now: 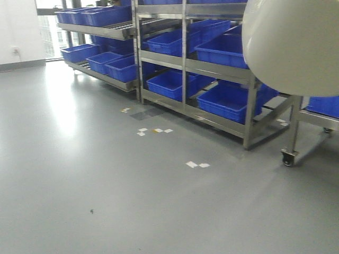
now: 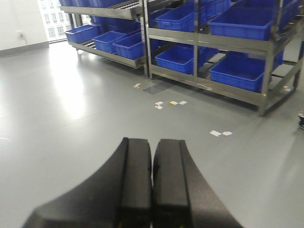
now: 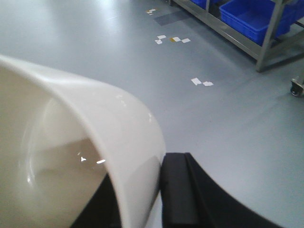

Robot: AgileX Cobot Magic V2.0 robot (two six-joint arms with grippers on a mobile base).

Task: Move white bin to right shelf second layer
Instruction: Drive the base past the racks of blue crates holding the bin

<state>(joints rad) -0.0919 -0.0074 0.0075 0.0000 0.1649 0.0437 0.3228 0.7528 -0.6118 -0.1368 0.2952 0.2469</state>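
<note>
Carrying arm: right gripper (image 3: 142, 183) is pinching the wall of the white bin (image 3: 71, 142) between its jaws, holding it raised above the floor (image 3: 95, 47).
Left gripper (image 2: 152, 147): is hovering over the floor, jaws pressed together, pointing toward the steel rack (image 2: 228, 43) of blue crates (image 2: 237, 71).

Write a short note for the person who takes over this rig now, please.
Left gripper: shut, empty.
Right gripper: shut on the rim of the bin, which is lifted in the air.
Racks with blue crates stand ahead, across the floor.
Done: bin picked up.
To do: drive to the right shelf, set the bin on its second layer, release. That layer is not clearly in view.
</note>
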